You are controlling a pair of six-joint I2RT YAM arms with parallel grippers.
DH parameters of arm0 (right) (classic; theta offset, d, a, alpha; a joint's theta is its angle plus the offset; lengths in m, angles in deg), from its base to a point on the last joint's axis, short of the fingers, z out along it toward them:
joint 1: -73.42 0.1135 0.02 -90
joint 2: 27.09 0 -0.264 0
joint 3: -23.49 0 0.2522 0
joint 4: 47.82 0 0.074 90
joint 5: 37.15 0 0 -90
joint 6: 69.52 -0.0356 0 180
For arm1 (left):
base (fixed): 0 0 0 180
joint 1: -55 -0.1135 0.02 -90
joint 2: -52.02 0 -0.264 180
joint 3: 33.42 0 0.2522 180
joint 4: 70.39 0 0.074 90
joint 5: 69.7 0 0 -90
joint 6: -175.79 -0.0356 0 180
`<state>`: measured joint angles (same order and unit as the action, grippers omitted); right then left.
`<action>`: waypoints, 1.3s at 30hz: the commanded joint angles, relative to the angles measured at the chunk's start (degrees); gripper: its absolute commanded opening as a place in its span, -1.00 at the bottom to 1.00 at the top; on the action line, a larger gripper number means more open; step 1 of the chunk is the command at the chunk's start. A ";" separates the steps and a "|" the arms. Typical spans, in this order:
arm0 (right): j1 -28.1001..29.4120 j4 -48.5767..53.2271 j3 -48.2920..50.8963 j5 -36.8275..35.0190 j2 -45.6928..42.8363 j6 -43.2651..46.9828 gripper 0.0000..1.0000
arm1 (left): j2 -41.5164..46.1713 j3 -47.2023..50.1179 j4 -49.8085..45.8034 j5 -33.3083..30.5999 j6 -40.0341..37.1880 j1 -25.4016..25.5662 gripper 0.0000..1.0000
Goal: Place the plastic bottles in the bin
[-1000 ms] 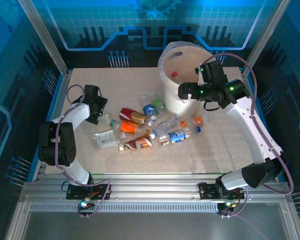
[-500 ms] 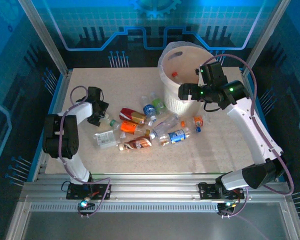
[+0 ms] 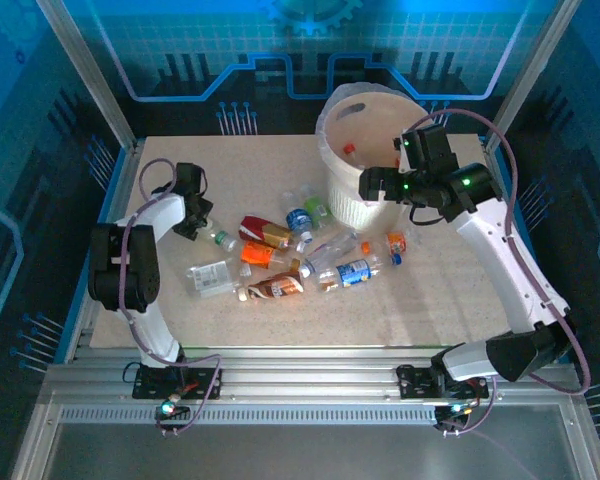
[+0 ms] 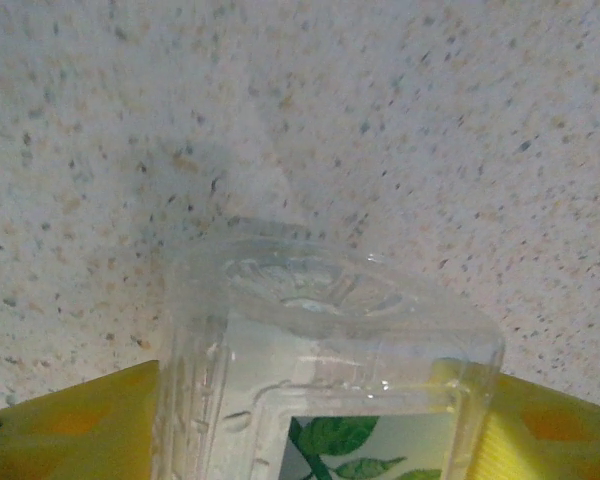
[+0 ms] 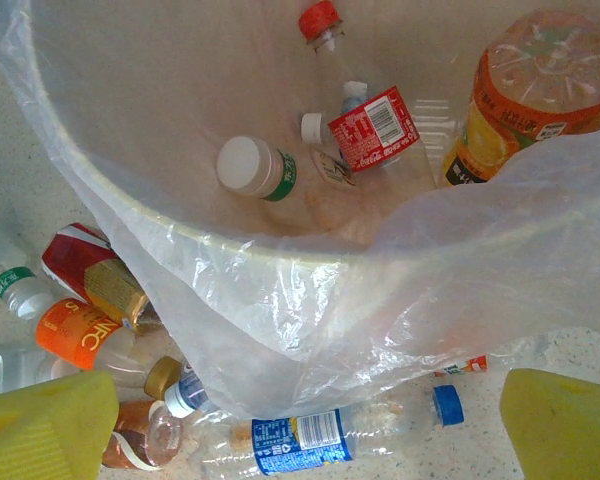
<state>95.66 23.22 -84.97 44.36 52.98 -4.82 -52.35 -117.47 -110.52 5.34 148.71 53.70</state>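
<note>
Several plastic bottles [image 3: 277,287] lie scattered mid-table, among them a blue-labelled one [image 3: 355,270] and an orange one [image 3: 258,255]. At the heap's left end, my left gripper [image 3: 202,226] is closing on a clear bottle [image 4: 330,300] with a green-leaf label. Its yellow fingers [image 4: 70,420] are at both sides, and the bottle's base points away over the table. My right gripper [image 3: 372,182] hovers open over the front rim of the white bin [image 3: 350,200]. Nothing is between its fingers [image 5: 40,430]. Inside the bin [image 5: 160,80] lie a red-labelled bottle [image 5: 372,128] and an orange-labelled one [image 5: 525,100].
The bin's plastic liner [image 5: 380,300] drapes over the rim toward the bottles below. A blue-capped bottle [image 5: 330,440] lies under the right gripper. A flat clear bottle [image 3: 212,277] lies near the left arm. Frame posts and walls enclose the table [image 3: 430,300].
The left gripper's jaws are closing onto the clear bottle, and its arm has shifted slightly toward the back right. The right arm has stayed over the bin.
</note>
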 commanded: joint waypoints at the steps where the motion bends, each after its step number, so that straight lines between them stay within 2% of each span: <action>1: 0.87 -1.64 0.52 -0.01 -1.62 -0.08 0.99 | 3.99 -2.56 -4.08 -5.15 -3.04 -0.55 0.00; 7: 0.85 -1.98 1.61 -0.39 -2.57 0.67 0.99 | 11.25 -4.73 -4.03 -8.13 -7.09 -0.57 -0.11; 13: 0.88 -2.33 3.34 -2.21 -4.64 0.95 0.99 | 21.43 -4.78 1.26 -8.64 -12.20 0.49 -0.18; 21: 0.79 -2.26 6.04 -5.45 -7.96 0.09 0.99 | 29.00 -8.57 11.02 -9.80 -21.42 8.44 -0.24; 30: 0.70 -2.68 9.64 -9.81 -11.99 -2.00 0.99 | 26.12 -18.00 21.74 -7.27 -28.29 18.96 -0.32; 39: 0.27 -3.28 14.08 -15.16 -16.43 -5.86 0.99 | 11.11 -32.20 34.00 -0.04 -37.34 30.28 -0.38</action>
<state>95.64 20.97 -72.01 32.58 38.34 -8.27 -36.81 -146.06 -83.44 1.82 117.06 81.13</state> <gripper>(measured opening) 0.995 0.585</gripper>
